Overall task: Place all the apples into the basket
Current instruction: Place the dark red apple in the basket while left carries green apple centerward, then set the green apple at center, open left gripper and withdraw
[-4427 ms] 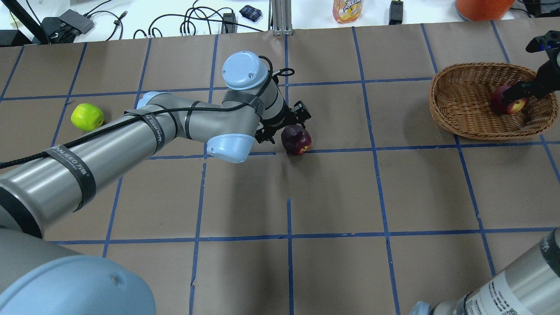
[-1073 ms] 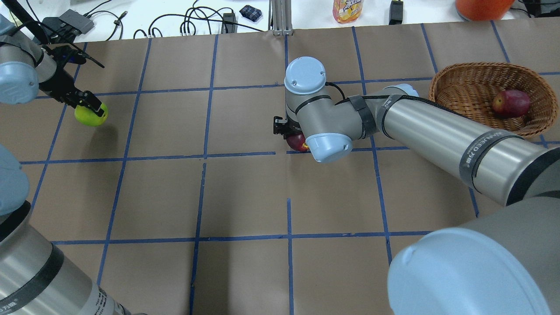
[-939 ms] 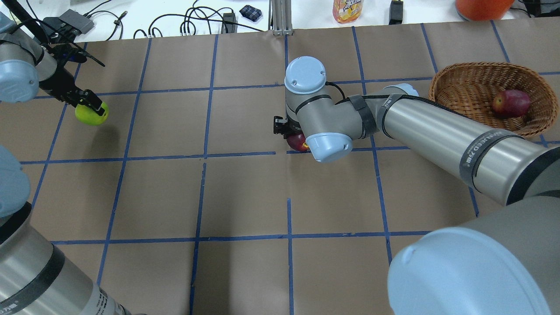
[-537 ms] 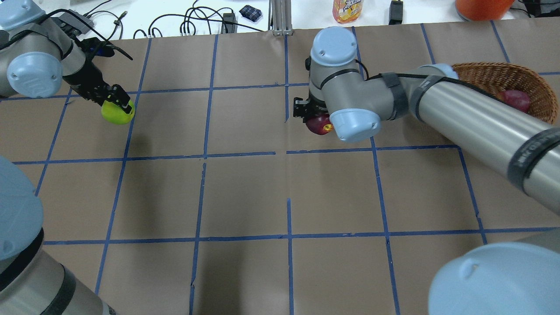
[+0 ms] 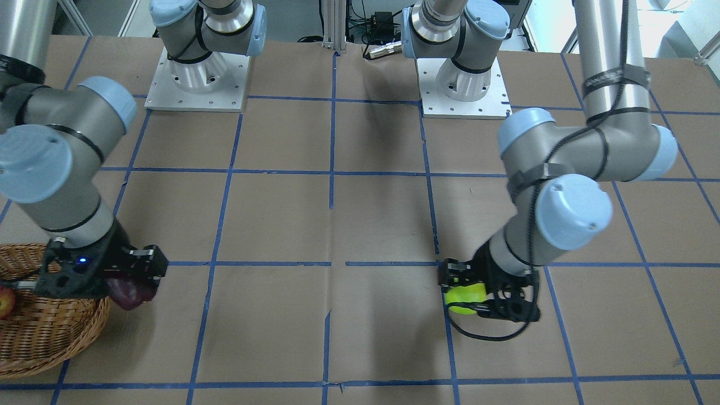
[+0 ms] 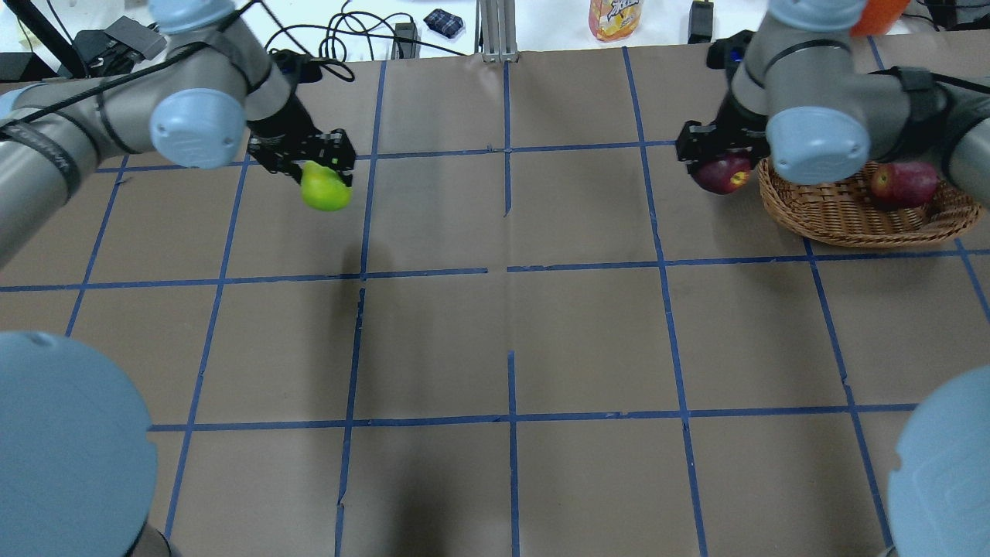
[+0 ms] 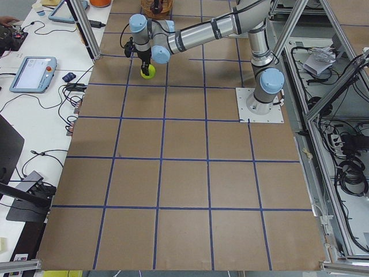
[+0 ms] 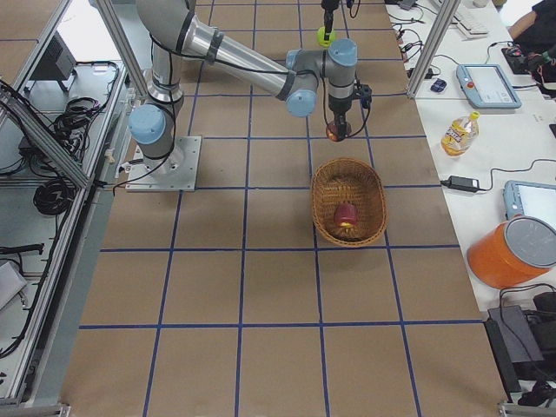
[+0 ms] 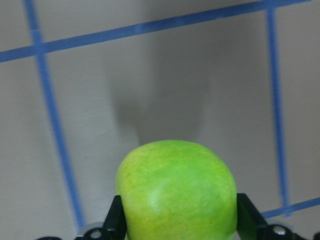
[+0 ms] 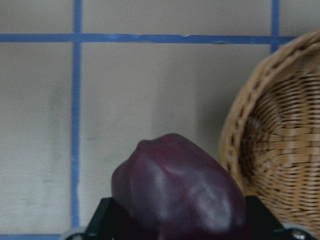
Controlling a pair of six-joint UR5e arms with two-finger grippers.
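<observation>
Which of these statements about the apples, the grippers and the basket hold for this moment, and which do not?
1. The left gripper is shut on the lime green apple. True.
2. The dark maroon apple lies inside the wicker basket. False: the right gripper holds it just outside the basket's rim.
3. One red apple lies in the basket. True.
4. The lime green apple is nearer the basket than the dark maroon apple is. False: the lime green apple is far across the table, while the dark maroon apple is right beside the rim.
</observation>
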